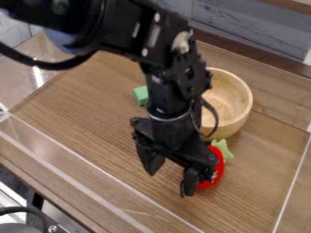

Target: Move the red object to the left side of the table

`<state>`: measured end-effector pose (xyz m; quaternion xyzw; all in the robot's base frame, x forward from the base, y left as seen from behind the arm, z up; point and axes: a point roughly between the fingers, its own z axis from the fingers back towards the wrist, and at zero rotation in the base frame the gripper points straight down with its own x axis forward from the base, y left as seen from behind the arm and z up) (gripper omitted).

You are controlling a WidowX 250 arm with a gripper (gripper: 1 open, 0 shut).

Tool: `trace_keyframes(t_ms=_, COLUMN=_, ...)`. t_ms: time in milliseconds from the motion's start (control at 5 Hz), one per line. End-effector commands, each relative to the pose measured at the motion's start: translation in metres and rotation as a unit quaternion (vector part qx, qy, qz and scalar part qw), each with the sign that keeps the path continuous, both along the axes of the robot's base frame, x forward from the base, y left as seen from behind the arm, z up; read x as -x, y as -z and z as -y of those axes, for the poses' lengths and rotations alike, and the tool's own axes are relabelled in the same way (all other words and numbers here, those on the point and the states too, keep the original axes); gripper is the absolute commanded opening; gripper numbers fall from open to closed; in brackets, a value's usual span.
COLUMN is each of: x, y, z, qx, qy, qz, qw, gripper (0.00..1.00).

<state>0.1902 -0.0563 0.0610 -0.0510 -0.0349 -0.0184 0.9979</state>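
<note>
Tabletop [85, 114]: brown wood-grain surface, matt, grain running in long streaks; one.
Walls: clear acrylic panels [31, 141] standing along the table's edges, glossy, with pale reflections; the exact number cannot be told from this view.
Stand: small clear acrylic piece, folded to a V shape [97, 35], at the far edge of the table, now hidden behind the arm; one.
Bowl: round wooden bowl [234, 102], light tan, smooth, thick rim, on the right part of the table behind the arm; one.
Red object [215, 171]: small bright red toy fruit, rounded oval, like a strawberry, with a green leafy top toward the bowl; one. It lies on the tabletop in the near right part, just in front of the bowl and apart from it; the gripper hides much of it.
Green block [141, 93]: flat bright green piece, only a corner showing behind the arm, to the left of the bowl; one.
Arm [127, 27]: black, hard glossy casing with dark cables looping beside the wrist; one.
Gripper [172, 169]: black, two long straight fingers [152, 160] pointing down at the table. Jaws stand spread wide apart. The right-hand finger in view is down in front of the red fruit; the left-hand one stands over bare wood. Nothing is clamped between them; whether a finger touches the fruit cannot be told.
Count: one fruit, one bowl, one green block, one gripper with two fingers.
</note>
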Motion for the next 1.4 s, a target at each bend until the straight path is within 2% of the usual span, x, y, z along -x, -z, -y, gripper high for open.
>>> trace_keyframes(t_ms=0, x=-0.011, y=-0.004, z=0.003, qx=0.003, qy=0.008, qz=0.010, qw=0.9999, gripper=1.00)
trace_keyframes(t_ms=400, x=-0.020, y=-0.003, z=0.010, qx=0.004, qy=0.031, qz=0.003, qw=0.9995, gripper=1.00)
trace_keyframes(t_ms=600, x=-0.025, y=0.011, z=0.022, qx=0.005, qy=0.053, qz=-0.002, qw=0.9986, gripper=1.00)
trace_keyframes(t_ms=800, x=-0.027, y=0.020, z=0.033, qx=0.005, qy=0.074, qz=-0.004, qw=0.9972, gripper=0.00)
trace_keyframes(t_ms=1200, x=-0.040, y=-0.024, z=0.034, qx=-0.002, qy=0.075, qz=0.043, qw=0.9963, gripper=0.00)
